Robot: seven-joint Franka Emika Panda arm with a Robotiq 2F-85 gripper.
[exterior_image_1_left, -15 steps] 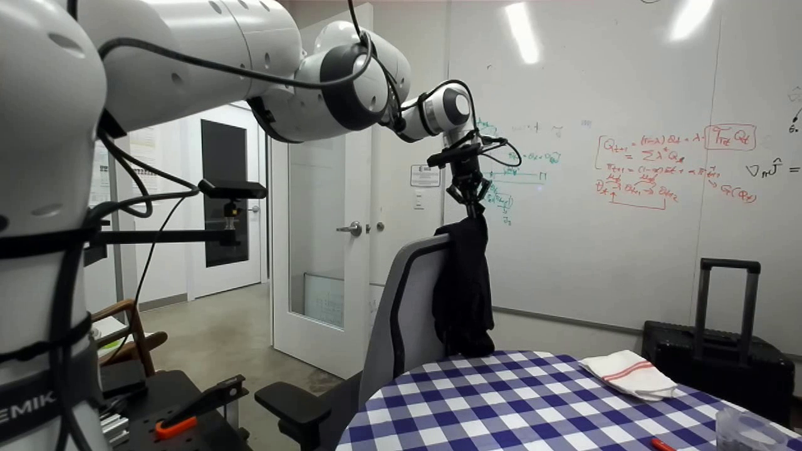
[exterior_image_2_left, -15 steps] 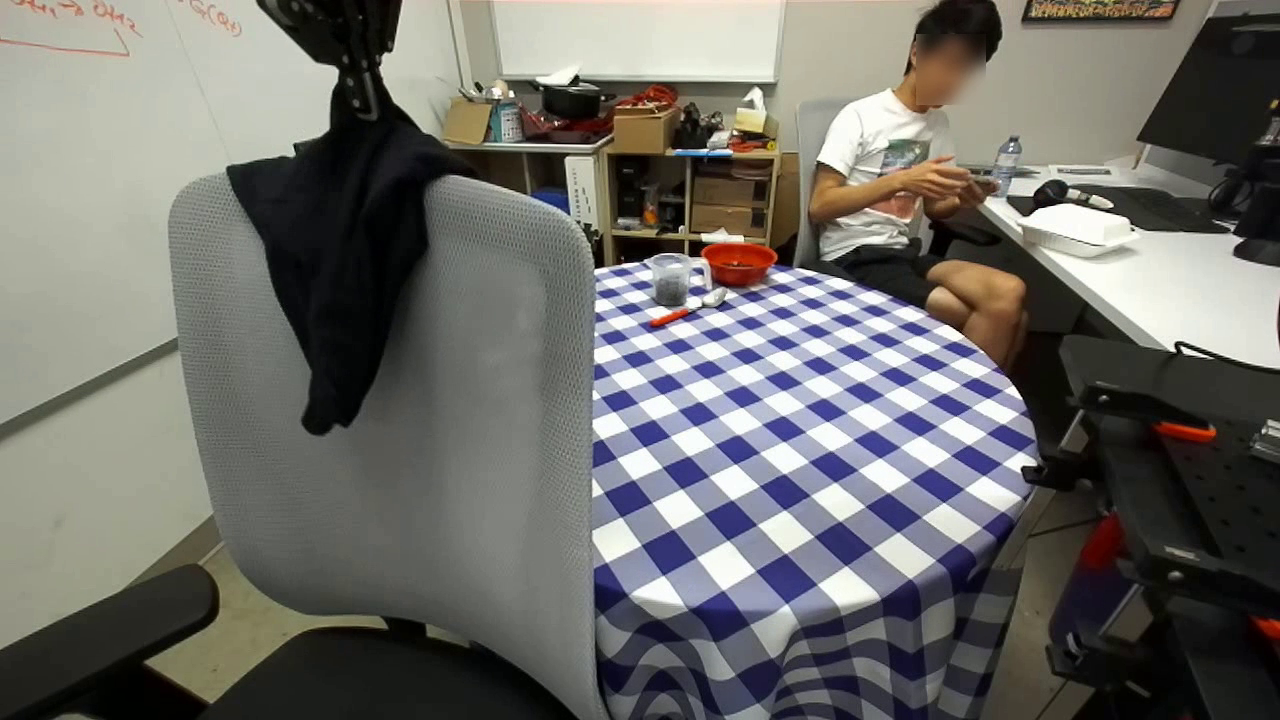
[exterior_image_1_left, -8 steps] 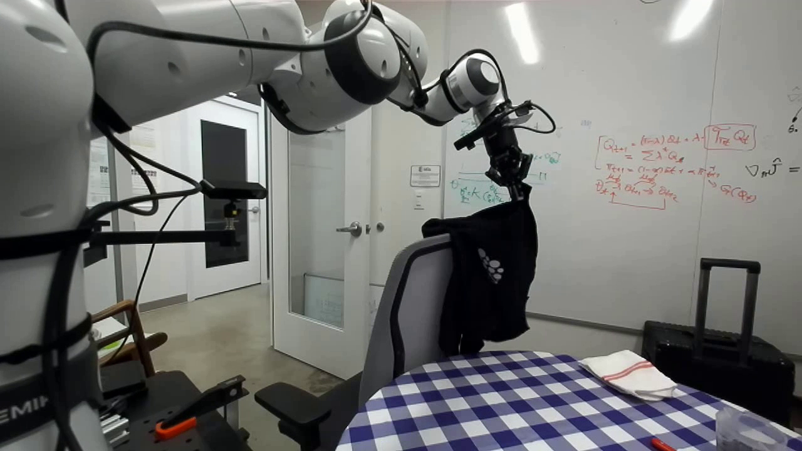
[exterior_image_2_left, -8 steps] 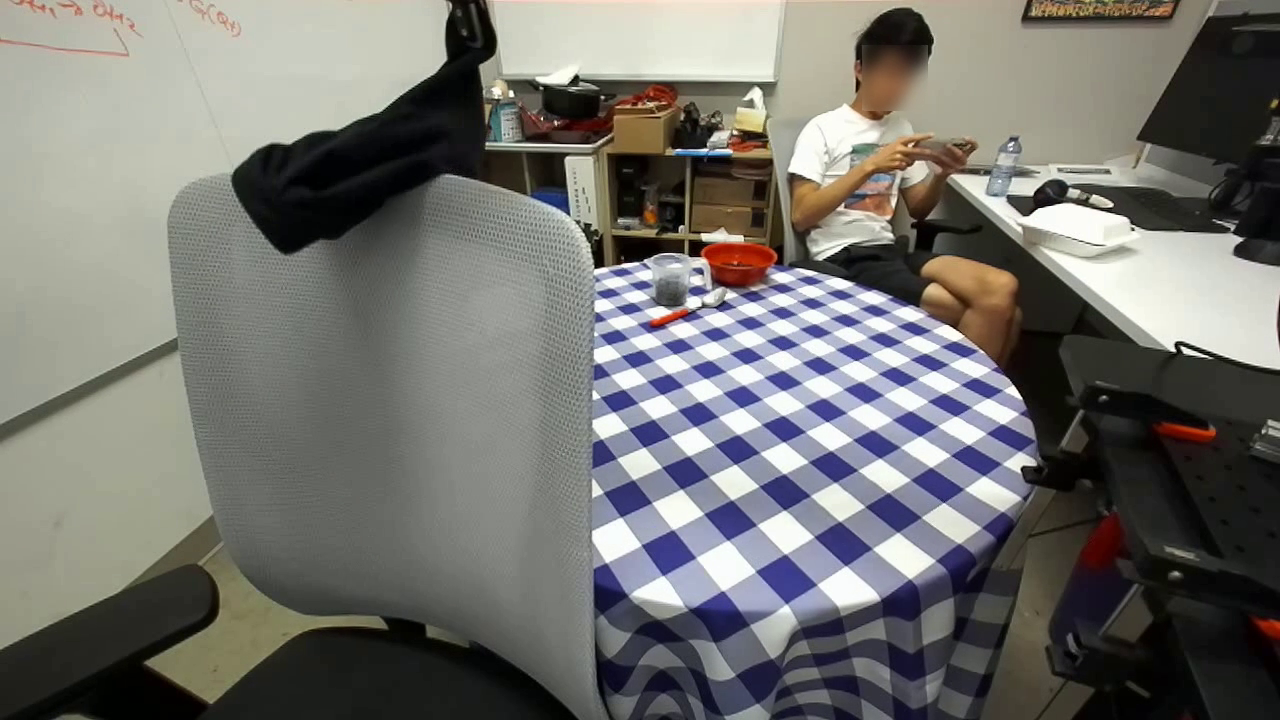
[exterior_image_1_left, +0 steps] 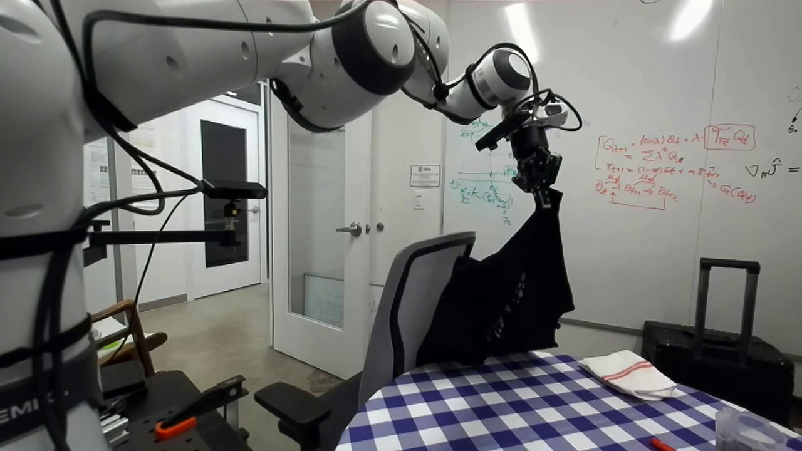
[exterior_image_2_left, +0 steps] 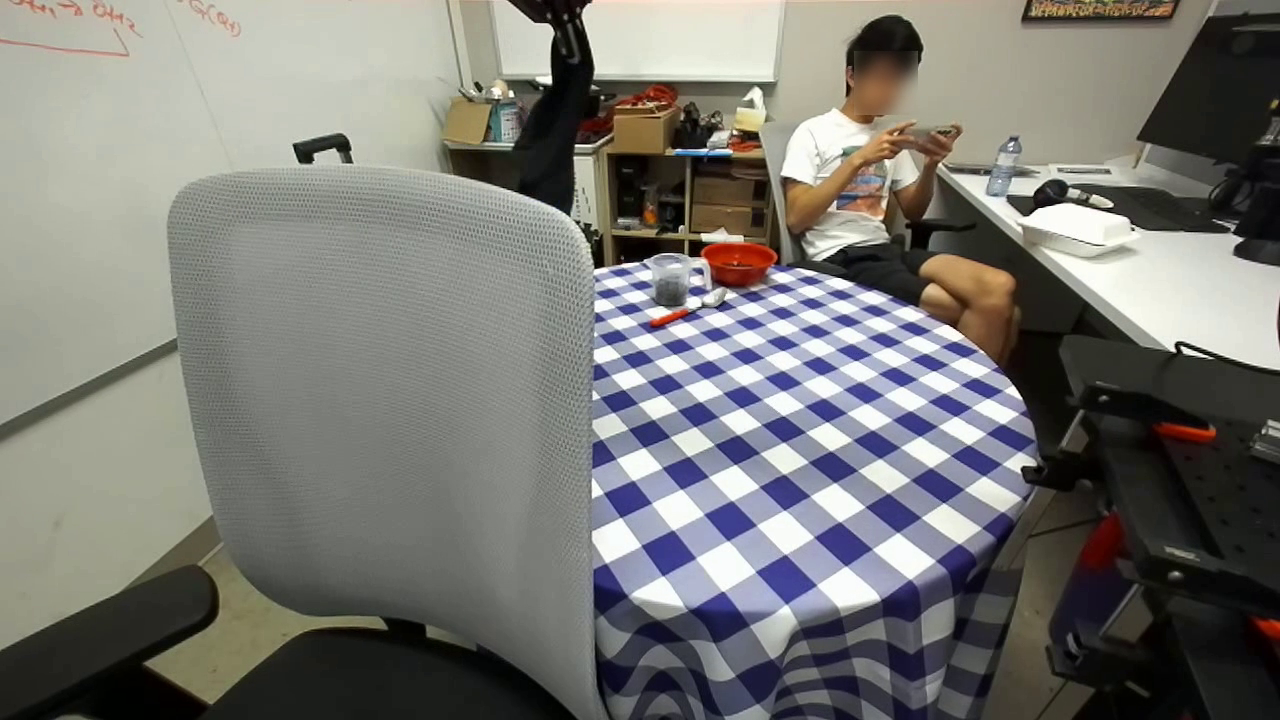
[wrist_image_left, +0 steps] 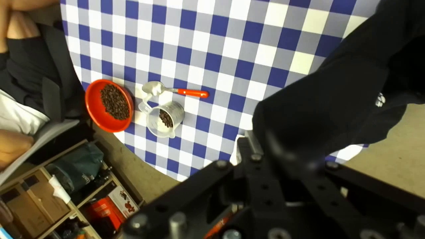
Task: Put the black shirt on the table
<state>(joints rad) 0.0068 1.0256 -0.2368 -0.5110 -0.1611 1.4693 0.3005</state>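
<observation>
- In an exterior view, the limp black cloth shirt (exterior_image_1_left: 510, 297) hangs from the black jointed fingers (exterior_image_1_left: 544, 199), its bulk between six and seven o'clock of them.
- In the wrist view it spreads from the fingers toward one and two o'clock, partly above the blue-and-white checkered round table (wrist_image_left: 232, 66), partly above the floor (wrist_image_left: 401, 162).
- Whether it touches the table, I cannot tell.
- The fingers are drawn close together on a pinch of the shirt, gathered at their tips.
- Below that pinch the fabric falls in soft folds to a jagged hem, with small pale marks.
- Toward eight o'clock of the fingers, in an exterior view, stands a grey mesh-backed office chair (exterior_image_1_left: 413, 313); shirt and chair overlap there, contact unclear.
- Between nine and ten o'clock, in the wrist view, a round red bowl (wrist_image_left: 95, 104) of dark brown beans (wrist_image_left: 115, 102) sits on the table; nearer stands a clear measuring cup (wrist_image_left: 175, 111), part-filled.
- At ten, just beside the cup, lies a red-handled metal spoon (wrist_image_left: 186, 91).
- At five o'clock, in an exterior view: a folded white cloth (exterior_image_1_left: 628, 374) with red stripes.
</observation>
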